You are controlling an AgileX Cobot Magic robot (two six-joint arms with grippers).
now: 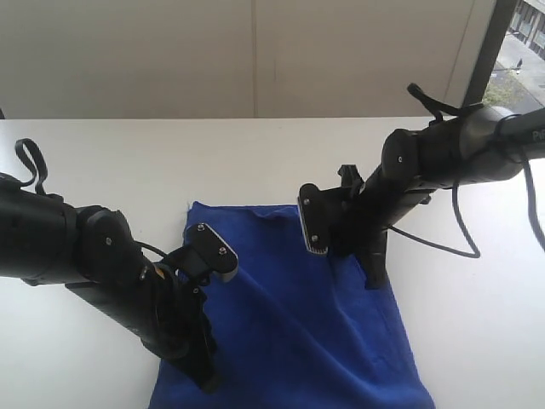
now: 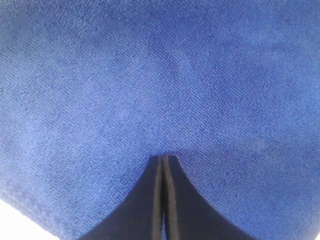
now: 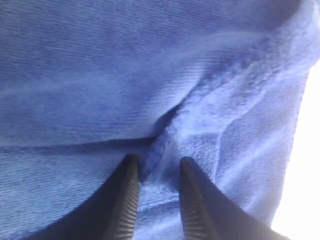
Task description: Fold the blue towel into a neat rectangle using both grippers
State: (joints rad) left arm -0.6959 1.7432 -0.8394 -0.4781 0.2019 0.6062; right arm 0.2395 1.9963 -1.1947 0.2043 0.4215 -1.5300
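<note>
The blue towel [image 1: 298, 324] lies on the white table [image 1: 102, 170], running from the middle to the near edge of the exterior view, its far edge slightly rumpled. My left gripper [image 1: 207, 382] points down onto the towel's left side. In the left wrist view its fingers [image 2: 164, 159] are shut, tips against the flat cloth [image 2: 160, 75], with no cloth showing between them. My right gripper [image 1: 375, 279] points down at the towel's right edge. Its fingers stand open [image 3: 159, 165] astride a raised fold of the towel [image 3: 100, 75] near the hem.
White table surface shows on both sides of the towel and behind it. A pale wall stands at the back, with a window [image 1: 519, 43] at the far right. The towel's near end runs out of the exterior view.
</note>
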